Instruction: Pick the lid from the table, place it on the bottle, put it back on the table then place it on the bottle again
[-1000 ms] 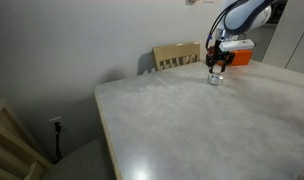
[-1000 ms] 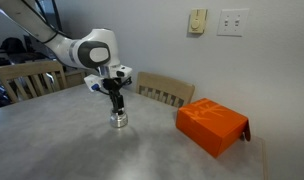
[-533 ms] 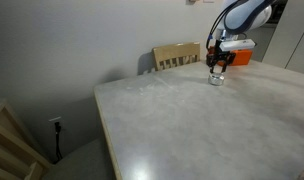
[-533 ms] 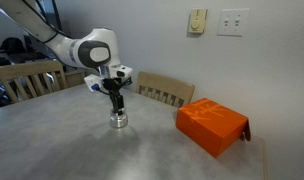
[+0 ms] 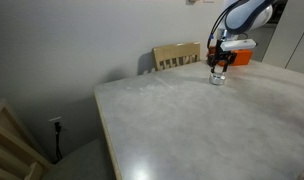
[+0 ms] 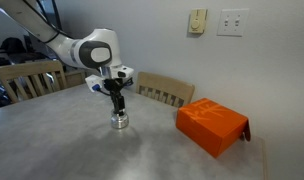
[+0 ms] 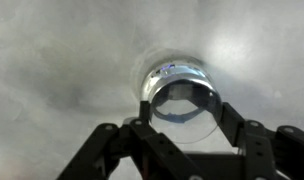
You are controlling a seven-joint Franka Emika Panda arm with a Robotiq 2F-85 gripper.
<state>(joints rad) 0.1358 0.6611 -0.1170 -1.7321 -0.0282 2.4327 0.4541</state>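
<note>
No change since earlier: arm (image 6: 92, 50) downward, fingers (image 7: 142, 128) around lid (image 7: 184, 105) over bottle (image 6: 119, 121)

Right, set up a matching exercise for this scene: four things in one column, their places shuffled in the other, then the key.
Things:
1. lid
2. bottle
3. orange box
4. wooden chair

Places:
A. lying on the table, off to the side, away from the arm
B. gripped in the tool
C. standing behind the table's far edge
D. standing on the table, directly under the tool

Pairs: 1-B, 2-D, 3-A, 4-C
</note>
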